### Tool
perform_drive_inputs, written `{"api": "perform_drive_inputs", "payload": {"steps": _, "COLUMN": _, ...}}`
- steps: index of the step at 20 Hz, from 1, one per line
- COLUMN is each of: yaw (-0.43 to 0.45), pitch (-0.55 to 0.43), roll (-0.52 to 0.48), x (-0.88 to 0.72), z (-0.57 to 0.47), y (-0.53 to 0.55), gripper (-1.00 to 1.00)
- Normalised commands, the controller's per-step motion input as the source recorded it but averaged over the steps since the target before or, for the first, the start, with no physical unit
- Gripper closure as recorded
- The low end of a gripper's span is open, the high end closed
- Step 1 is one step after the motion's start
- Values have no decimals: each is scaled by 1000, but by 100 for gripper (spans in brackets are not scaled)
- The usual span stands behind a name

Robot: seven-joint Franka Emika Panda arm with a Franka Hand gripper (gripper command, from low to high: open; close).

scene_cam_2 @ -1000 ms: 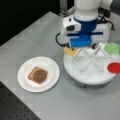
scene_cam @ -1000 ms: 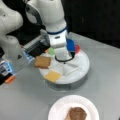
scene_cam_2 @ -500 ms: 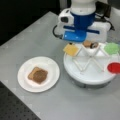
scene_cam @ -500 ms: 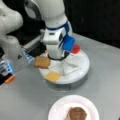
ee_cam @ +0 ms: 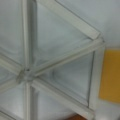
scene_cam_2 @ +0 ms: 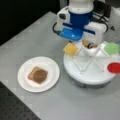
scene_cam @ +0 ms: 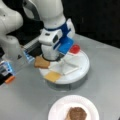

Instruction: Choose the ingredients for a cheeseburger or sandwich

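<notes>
1. Yellow cheese slice [scene_cam: 53, 76] lies flat on the tray's edge, one corner pointing off the rim.
2. Bread and patty [scene_cam_2: 38, 74] sit stacked on the white plate [scene_cam_2: 51, 65].
3. Gripper [scene_cam: 51, 58], now higher over the tray than a second ago, is open.

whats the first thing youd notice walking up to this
The big white and blue robot arm hangs low over a round white divided tray. In both front views a yellow cheese slice sits at the tray's edge. In a front view, a white paper plate to the tray's left holds a brown patty on a bread slice.
</notes>
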Motion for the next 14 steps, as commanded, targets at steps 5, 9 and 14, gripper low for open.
{"api": "perform_drive_inputs", "payload": {"steps": 5, "yaw": -169, "pitch": 264, "roll": 403, "x": 45, "z": 273, "y": -281, "gripper": -100}}
{"api": "perform_drive_inputs", "payload": {"steps": 9, "yaw": -91, "pitch": 169, "roll": 435, "x": 70, "z": 157, "y": -288, "gripper": -100}}
{"api": "perform_drive_inputs", "payload": {"steps": 14, "yaw": 34, "pitch": 113, "roll": 485, "x": 24, "z": 27, "y": -347, "gripper": -100}}
